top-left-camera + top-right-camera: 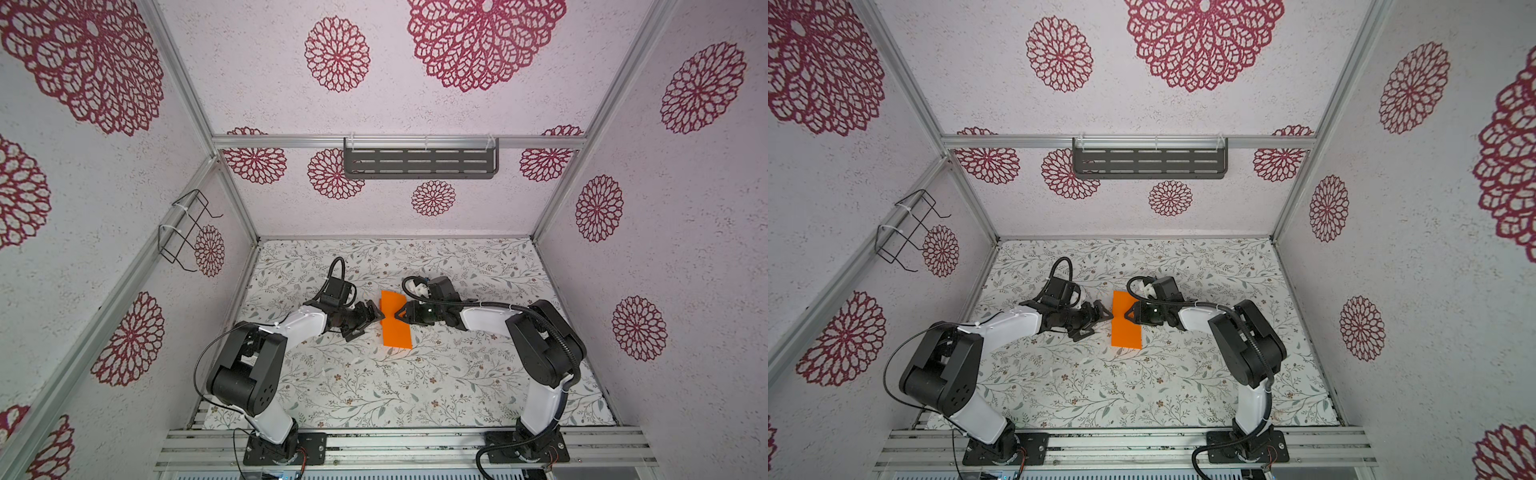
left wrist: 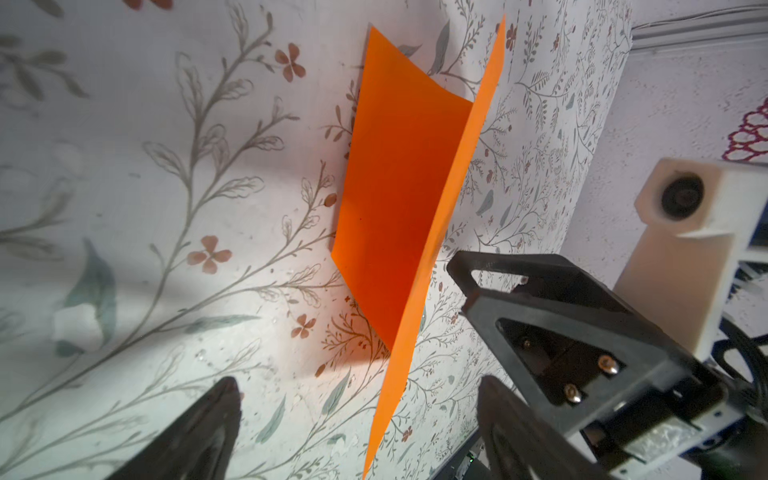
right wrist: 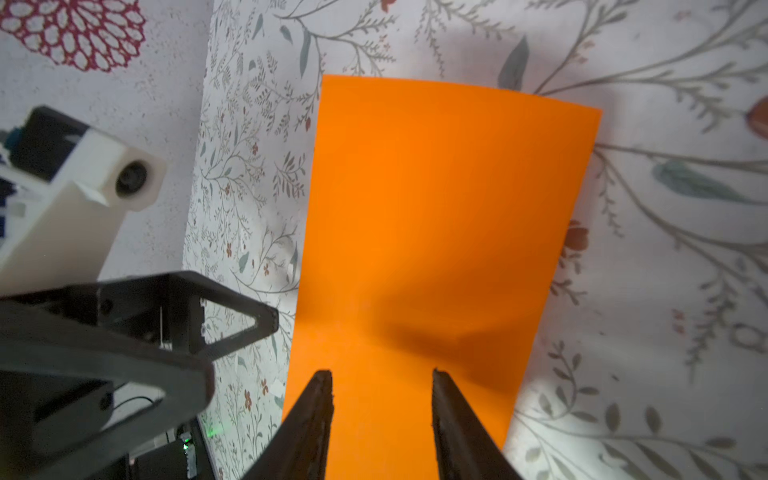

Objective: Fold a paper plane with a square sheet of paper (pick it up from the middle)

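The square sheet of paper (image 1: pixel 397 334) (image 1: pixel 1126 332), bright orange, lies mid-table, waisted in the middle in both top views. In the left wrist view the paper (image 2: pixel 399 187) is bent, one half raised and seen edge-on. That raised edge runs between the wide-apart fingers of my left gripper (image 2: pixel 357 382) (image 1: pixel 371 322) (image 1: pixel 1100 322), which touch nothing. My right gripper (image 3: pixel 381 371) (image 1: pixel 398 316) (image 1: pixel 1128 313) comes from the opposite side. Its fingers stand apart over the paper (image 3: pixel 436 228), orange showing between them. The paper plane is not in view.
Both grippers face each other closely across the sheet's middle. A grey slotted shelf (image 1: pixel 419 162) hangs on the back wall and a black wire rack (image 1: pixel 187 228) on the left wall. Small white scraps (image 2: pixel 77 328) lie on the floral table cover.
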